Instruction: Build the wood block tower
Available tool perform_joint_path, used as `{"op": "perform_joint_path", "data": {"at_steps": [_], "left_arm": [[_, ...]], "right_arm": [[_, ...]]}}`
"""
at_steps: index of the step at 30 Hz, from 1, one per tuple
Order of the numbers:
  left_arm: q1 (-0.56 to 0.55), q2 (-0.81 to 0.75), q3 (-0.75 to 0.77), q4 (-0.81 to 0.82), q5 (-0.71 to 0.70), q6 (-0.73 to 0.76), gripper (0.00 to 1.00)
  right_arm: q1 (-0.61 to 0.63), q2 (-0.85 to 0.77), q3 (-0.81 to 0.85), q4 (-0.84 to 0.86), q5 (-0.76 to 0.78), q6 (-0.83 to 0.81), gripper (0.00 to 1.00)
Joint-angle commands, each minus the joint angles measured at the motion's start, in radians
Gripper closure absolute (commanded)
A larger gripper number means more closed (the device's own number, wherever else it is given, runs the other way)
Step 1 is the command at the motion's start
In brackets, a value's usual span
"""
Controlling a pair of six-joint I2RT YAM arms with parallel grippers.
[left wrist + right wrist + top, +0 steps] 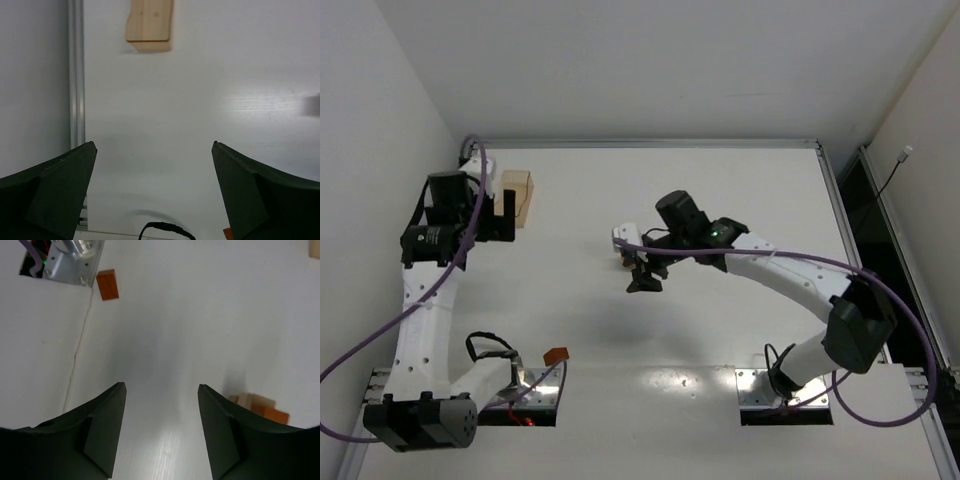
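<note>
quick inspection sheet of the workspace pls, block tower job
surface: white table
job's things: reddish-brown block alone by the left arm's base; pale block and reddish block together beside the right pincer; no tower standing
clutter: larger pale wooden piece at the far left
grippers: left pincer open, empty, facing the larger pale wooden piece; right pincer open, empty
cables: purple cable along each arm; thin black wire under the left pincer
surroundings: white walls; metal rail at the table's far edge
</note>
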Motion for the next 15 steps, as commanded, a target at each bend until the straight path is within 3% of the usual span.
{"op": "perform_joint_path", "data": {"at_steps": [1, 8, 15], "left_arm": [[0.080, 0.026, 0.128, -0.003, -0.007, -0.085, 0.01], [0.116, 0.044, 0.271, -0.057, 0.018, -0.099, 0.01], [0.116, 0.066, 0.343, -0.157, 0.016, -0.111, 0.01]], "right_arm": [[0.073, 0.052, -0.035, 0.345, -0.035, 0.182, 0.45], [0.167, 0.262, 0.017, 0.523, -0.076, 0.318, 0.58], [0.222, 0.405, 0.017, 0.723, -0.116, 0.394, 0.58]]}}
